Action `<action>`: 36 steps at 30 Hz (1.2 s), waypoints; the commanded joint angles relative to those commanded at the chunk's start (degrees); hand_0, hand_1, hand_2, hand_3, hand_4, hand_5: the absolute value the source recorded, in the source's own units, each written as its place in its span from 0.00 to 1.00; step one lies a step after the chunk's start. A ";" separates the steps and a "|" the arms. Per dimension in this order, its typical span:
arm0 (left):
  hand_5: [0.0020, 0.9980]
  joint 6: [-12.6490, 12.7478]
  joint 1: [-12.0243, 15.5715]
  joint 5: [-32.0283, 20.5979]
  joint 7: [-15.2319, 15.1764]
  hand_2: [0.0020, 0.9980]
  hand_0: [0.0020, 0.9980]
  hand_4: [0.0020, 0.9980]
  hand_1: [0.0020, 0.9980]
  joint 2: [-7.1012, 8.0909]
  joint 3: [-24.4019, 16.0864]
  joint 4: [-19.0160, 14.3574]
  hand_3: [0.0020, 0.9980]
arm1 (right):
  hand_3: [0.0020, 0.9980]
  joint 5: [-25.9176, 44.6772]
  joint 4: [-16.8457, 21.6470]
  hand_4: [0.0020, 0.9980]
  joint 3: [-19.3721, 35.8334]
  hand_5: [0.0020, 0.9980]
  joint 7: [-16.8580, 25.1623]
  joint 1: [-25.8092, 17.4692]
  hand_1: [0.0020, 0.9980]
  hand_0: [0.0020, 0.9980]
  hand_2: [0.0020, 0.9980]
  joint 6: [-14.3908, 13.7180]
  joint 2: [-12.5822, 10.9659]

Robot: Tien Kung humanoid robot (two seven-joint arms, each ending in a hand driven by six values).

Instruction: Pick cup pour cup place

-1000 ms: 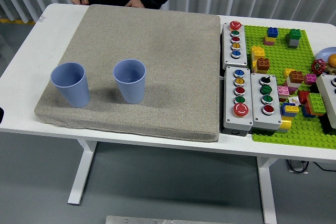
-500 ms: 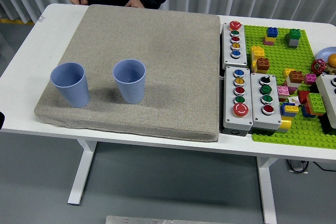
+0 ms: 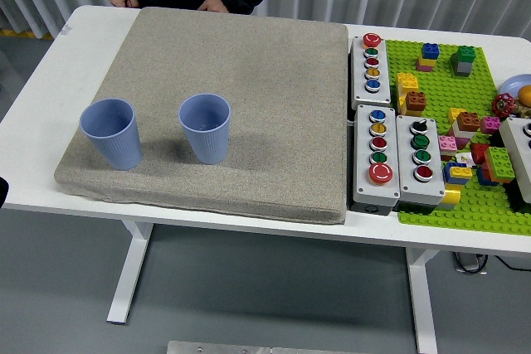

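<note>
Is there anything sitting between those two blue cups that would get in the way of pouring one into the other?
No. The left cup and the right cup stand upright side by side on the grey mat, with only bare mat between them. Neither robot hand is clearly in view.

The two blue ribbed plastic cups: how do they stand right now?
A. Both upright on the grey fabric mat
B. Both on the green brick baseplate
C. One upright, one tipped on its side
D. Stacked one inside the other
A: the left blue ribbed plastic cup and the right blue ribbed plastic cup stand upright and apart, mouths up, on the grey fabric mat.
</note>
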 joint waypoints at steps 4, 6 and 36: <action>1.00 -0.01 -0.10 0.02 0.01 1.00 0.98 0.89 0.97 0.02 0.04 0.00 1.00 | 0.68 0.07 0.00 0.30 0.02 0.31 0.03 0.05 0.68 0.72 0.72 -0.02 0.00; 1.00 -0.01 -0.07 0.02 0.05 1.00 0.98 0.88 0.97 0.10 -0.02 -0.06 1.00 | 0.68 0.09 0.00 0.30 0.10 0.31 0.06 0.06 0.68 0.72 0.72 -0.05 0.01; 1.00 -0.01 -1.01 0.10 0.20 1.00 0.97 0.87 0.96 0.19 -0.53 -0.36 1.00 | 0.68 -0.74 0.00 0.30 1.36 0.31 0.19 0.46 0.68 0.72 0.72 -0.24 0.25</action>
